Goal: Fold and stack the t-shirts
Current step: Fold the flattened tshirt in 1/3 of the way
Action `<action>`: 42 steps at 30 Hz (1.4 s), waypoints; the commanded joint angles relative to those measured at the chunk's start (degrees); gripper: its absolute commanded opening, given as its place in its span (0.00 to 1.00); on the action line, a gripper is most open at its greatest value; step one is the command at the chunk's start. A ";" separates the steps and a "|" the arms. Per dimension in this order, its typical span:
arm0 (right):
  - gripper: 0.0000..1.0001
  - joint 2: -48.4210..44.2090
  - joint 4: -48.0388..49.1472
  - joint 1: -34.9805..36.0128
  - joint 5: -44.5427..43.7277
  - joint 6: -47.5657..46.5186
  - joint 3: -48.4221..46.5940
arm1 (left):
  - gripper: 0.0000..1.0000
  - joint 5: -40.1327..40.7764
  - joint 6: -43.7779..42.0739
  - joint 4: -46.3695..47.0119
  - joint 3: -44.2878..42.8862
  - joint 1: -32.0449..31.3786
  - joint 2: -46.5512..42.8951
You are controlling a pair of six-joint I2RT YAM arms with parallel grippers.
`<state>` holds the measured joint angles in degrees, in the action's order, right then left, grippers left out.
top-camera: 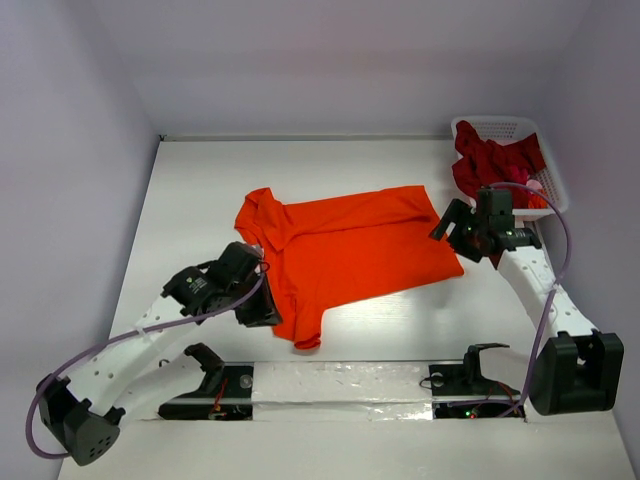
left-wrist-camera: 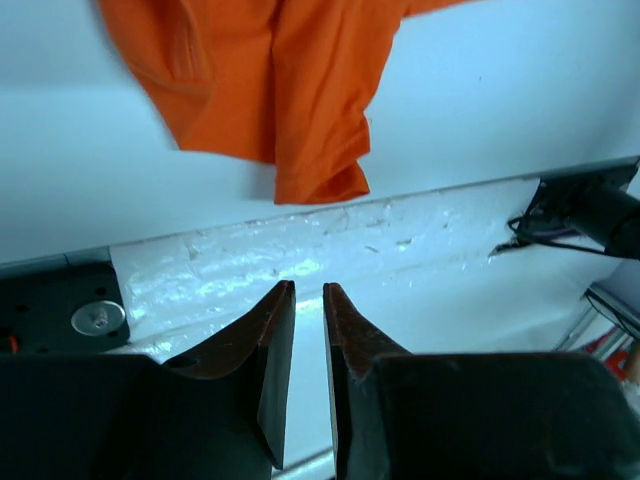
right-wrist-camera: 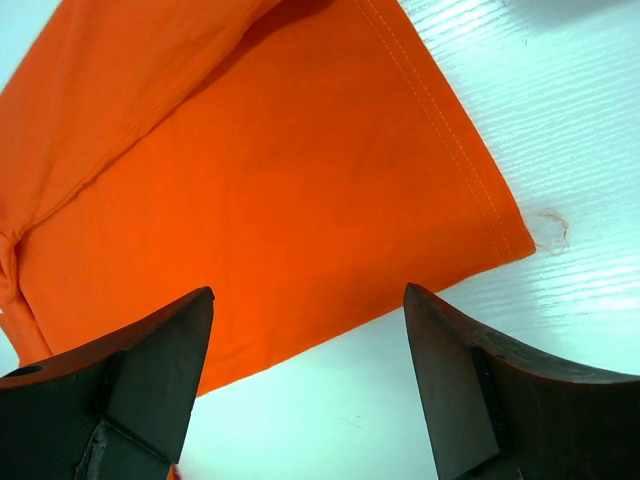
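A bright orange t-shirt (top-camera: 350, 250) lies spread on the white table, partly folded, with one sleeve (left-wrist-camera: 318, 180) pointing at the near edge. My left gripper (top-camera: 262, 312) hovers just off the shirt's left near side. Its jaws (left-wrist-camera: 308, 288) are almost together with only bare table showing in the thin gap. My right gripper (top-camera: 450, 225) is open at the shirt's right hem corner (right-wrist-camera: 500, 235), jaws (right-wrist-camera: 308, 292) wide and empty above the hem edge. Darker red t-shirts (top-camera: 495, 160) are heaped in the basket.
A white lattice basket (top-camera: 555, 175) stands at the back right corner by the wall. A shiny taped strip (top-camera: 340, 385) runs along the near edge between the two arm bases (top-camera: 575, 370). White walls close the table at back and sides.
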<state>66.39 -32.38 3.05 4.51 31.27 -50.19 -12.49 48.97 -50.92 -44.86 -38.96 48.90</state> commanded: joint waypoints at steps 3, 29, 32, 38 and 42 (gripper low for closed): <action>0.82 0.40 -0.05 0.20 1.02 -0.95 -0.96 | 0.16 -6.84 4.89 3.70 2.76 -1.91 1.54; 0.00 17.87 7.34 4.31 8.93 -0.68 -7.62 | 0.00 21.10 14.31 9.69 -12.26 -7.09 17.53; 0.00 25.18 4.87 8.63 6.66 -2.17 -13.08 | 0.00 25.49 13.18 11.54 -17.09 -7.09 21.31; 0.00 30.89 4.87 13.12 4.71 -1.82 -19.06 | 0.00 28.14 12.29 13.56 -21.41 -5.78 28.17; 0.00 35.38 4.08 13.12 3.49 -2.35 -20.73 | 0.00 25.33 11.76 16.10 -19.04 -4.38 29.75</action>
<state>99.85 -28.45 16.84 10.07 29.98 -68.38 12.03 61.08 -36.82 -64.49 -44.62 78.54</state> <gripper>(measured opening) 0.010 0.003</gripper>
